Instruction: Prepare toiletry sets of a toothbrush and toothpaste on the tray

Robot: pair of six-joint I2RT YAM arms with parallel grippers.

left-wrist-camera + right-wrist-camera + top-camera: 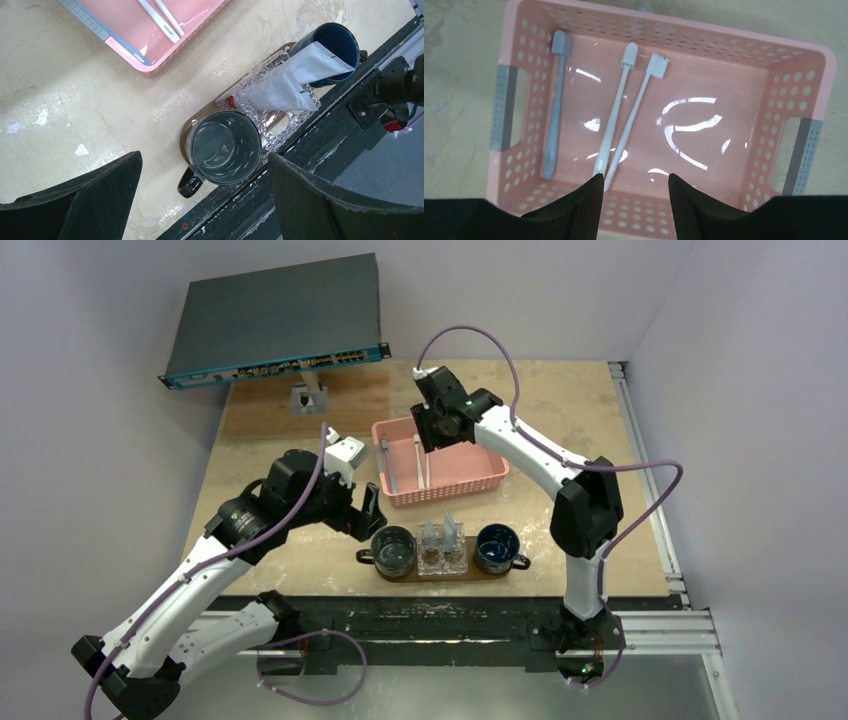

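Counted two white toothbrushes (pixel 615 110) lying side by side on the floor of the pink basket (pixel 744 45), heads away from the tray, and one grey toothbrush (pixel 555 105) along its left wall. Judged the brushes not yet served, with none on the tray.

Found the right gripper (pixel 634 180) hanging well above their head ends, jaws about half apart and empty, probably narrowed so to suit one thin handle.

Saw two silver tubes (pixel 280 90) already on the tray (pixel 186 137) at the near edge of the table, leaning upright in one cut-glass holder (pixel 282 131) between two dark mugs, left (pixel 225 147) and right (pixel 345 37). Took the mugs for stands for the brushes.

Noted the left gripper (pixel 204 172) spread wide over the left mug, holding nothing, likely waiting for a handover.
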